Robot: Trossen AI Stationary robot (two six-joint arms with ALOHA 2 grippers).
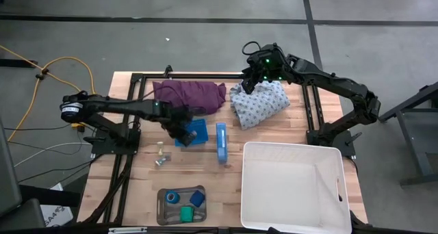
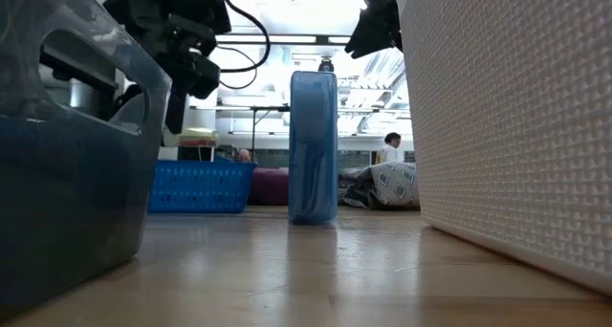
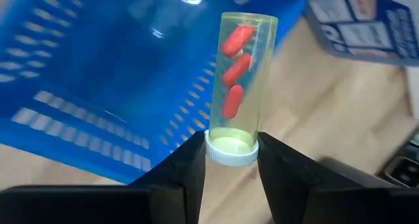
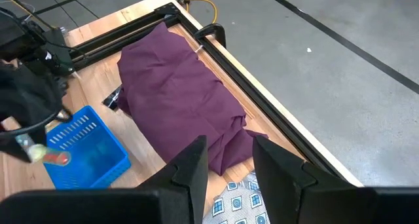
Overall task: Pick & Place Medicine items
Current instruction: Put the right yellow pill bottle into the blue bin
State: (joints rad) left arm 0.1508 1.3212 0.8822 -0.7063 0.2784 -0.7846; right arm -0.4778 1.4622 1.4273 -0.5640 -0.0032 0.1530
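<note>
My left gripper (image 3: pixel 230 168) is shut on a clear vial (image 3: pixel 239 86) with red capsules inside, above the blue basket (image 1: pixel 196 133). The right wrist view shows that vial (image 4: pixel 52 157) over the basket's near corner. Two more small pale pieces (image 1: pixel 161 157) lie on the table. A grey tray (image 1: pixel 164 213) holds a blue roll (image 1: pixel 172 197), a green roll (image 1: pixel 186 212) and a small blue block (image 1: pixel 198 198). My right gripper (image 4: pixel 229 162) is open, high over the patterned cloth (image 4: pixel 177 99) at the table's far side. My left gripper pinches the vial by its white cap end (image 3: pixel 230 153) between the two fingers. The tube sticks straight out past the fingertips (image 3: pixel 190 165), along the fingers. It is lifted clear, with the blue basket (image 3: pixel 98 86) under it.
A tall blue box (image 1: pixel 221 143) stands on edge right of the basket. A large white bin (image 1: pixel 294 186) fills the near right. A patterned cloth (image 1: pixel 259 102) lies beside the purple cloth (image 1: pixel 188 96). Bare wood shows between the basket and the tray.
</note>
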